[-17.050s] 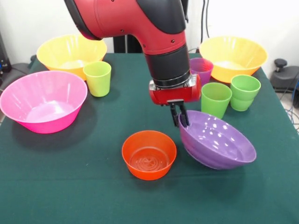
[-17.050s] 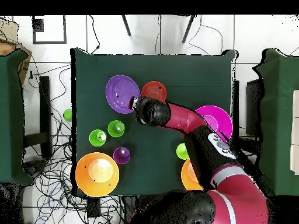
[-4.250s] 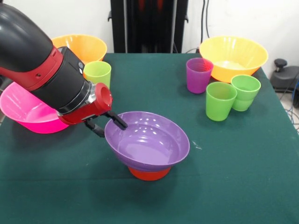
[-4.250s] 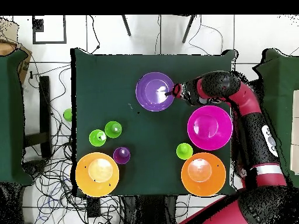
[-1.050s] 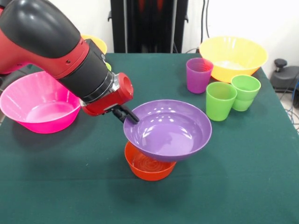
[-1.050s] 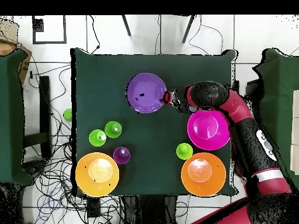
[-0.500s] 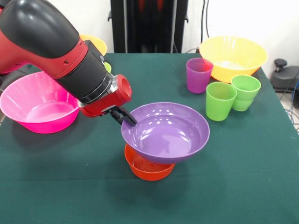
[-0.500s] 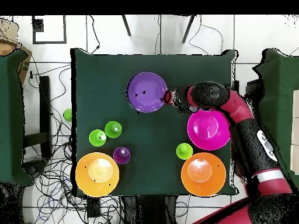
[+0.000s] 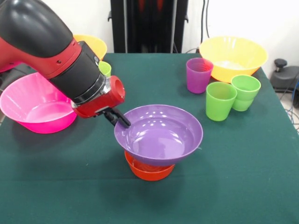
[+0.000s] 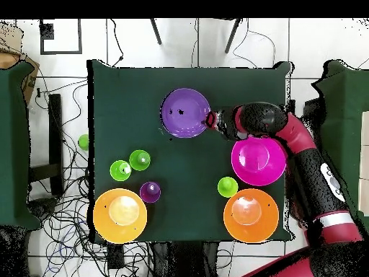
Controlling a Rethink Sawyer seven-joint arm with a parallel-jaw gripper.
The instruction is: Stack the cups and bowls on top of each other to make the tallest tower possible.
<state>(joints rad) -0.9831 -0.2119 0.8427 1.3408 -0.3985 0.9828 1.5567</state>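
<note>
Purple bowl (image 9: 159, 134) sits mouth-up, slightly tilted, on the small orange bowl (image 9: 148, 169); the gripper (image 9: 117, 119) pinches its rim.

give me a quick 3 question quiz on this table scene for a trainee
1. True or false: the pincer grips the rim of the purple bowl.
2. What sits directly under the purple bowl? A) pink bowl B) small orange bowl C) purple cup
3. How many green cups stand beside the purple cup in the front view?

Key
1. True.
2. B, the small orange bowl.
3. Two green cups.
</note>
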